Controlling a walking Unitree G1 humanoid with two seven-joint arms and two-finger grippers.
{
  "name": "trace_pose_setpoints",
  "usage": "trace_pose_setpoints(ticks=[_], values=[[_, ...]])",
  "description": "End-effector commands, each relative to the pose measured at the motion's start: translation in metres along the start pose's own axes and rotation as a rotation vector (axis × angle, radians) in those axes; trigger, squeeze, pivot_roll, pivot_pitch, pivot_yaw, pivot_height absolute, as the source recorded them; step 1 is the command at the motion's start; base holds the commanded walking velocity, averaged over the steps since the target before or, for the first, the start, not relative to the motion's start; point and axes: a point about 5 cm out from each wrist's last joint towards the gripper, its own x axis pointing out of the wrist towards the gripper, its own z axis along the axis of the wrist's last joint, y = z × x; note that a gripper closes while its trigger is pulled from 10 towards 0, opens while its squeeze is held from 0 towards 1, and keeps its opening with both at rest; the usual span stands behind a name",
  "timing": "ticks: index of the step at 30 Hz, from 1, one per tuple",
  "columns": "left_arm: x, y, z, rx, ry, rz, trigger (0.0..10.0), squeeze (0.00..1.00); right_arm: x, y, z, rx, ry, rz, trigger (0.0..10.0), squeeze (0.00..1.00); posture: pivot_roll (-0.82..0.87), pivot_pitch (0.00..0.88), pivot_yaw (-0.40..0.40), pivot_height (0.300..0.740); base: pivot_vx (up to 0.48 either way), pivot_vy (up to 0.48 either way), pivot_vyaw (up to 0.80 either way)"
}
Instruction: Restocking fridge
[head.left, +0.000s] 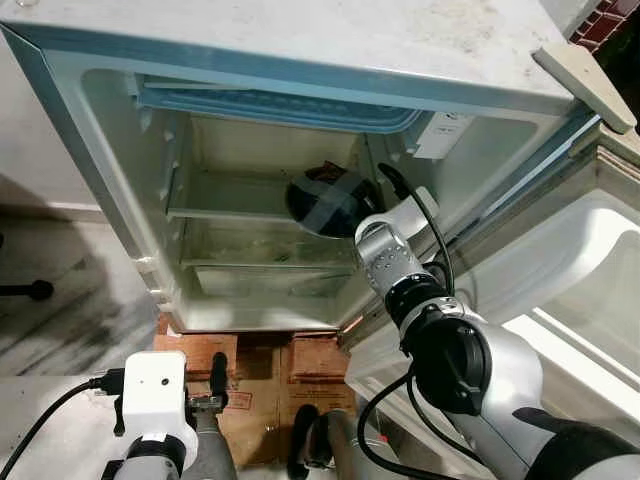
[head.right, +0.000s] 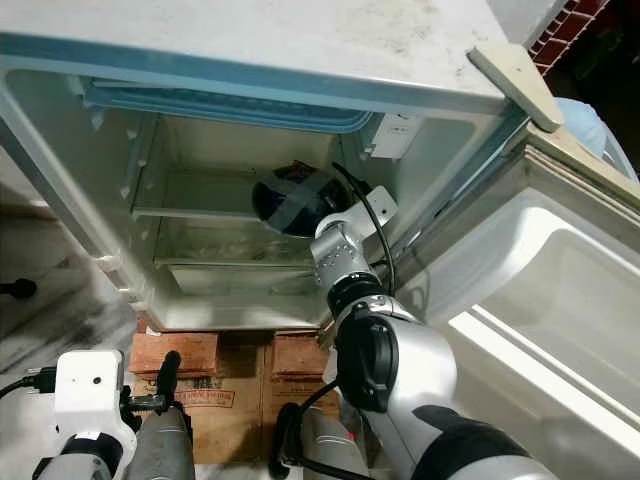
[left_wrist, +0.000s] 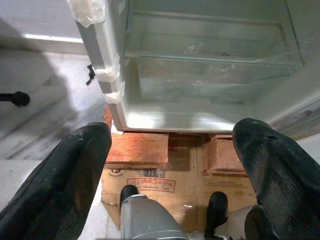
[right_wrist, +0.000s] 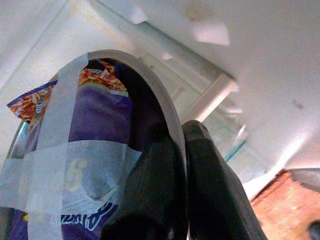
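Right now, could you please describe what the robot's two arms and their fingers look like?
Both arms are silver metal with black joints. The right arm has a perforated silver wrist and black cables looping along it. The left arm carries a white boxy wrist housing with a black cable. The left gripper's fingers are long, black and matte.

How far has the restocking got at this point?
Done: the fridge stands open and the right tool has carried a taped bowl inside. In hand: the bowl, pinched at its rim over the upper shelf. Left: releasing it. The left tool idles, open.
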Motion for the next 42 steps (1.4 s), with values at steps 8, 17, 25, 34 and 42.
trace_pose_setpoints(ticks=[8,17,25,34,42], values=[[-0.002,-0.002,0.000,-0.017,0.013,0.007,10.0,0.00,-0.003,0.008,-0.008,0.075,0.032,0.027,10.0,1.00,0.32,0.258,-0.234,0.740,0.000,0.000,0.00],[0.003,-0.002,0.002,-0.028,0.005,0.018,10.0,0.00,-0.005,0.019,-0.013,0.147,0.074,0.106,10.0,1.00,0.32,0.246,-0.238,0.740,0.000,0.000,0.00],[0.013,-0.001,0.004,-0.044,-0.013,0.033,10.0,0.00,-0.006,0.024,-0.015,0.155,0.094,0.186,10.0,1.00,0.30,0.224,-0.244,0.740,0.000,0.000,0.00],[0.027,0.001,0.008,-0.052,-0.046,0.050,10.0,0.00,-0.002,0.012,-0.005,-0.009,0.038,0.205,10.0,1.00,0.29,0.179,-0.248,0.740,0.000,0.000,0.00],[0.042,0.001,0.014,-0.053,-0.084,0.051,10.0,0.00,0.002,0.004,0.009,-0.153,-0.020,0.254,10.0,1.00,0.28,0.134,-0.250,0.740,0.000,0.000,0.00]])
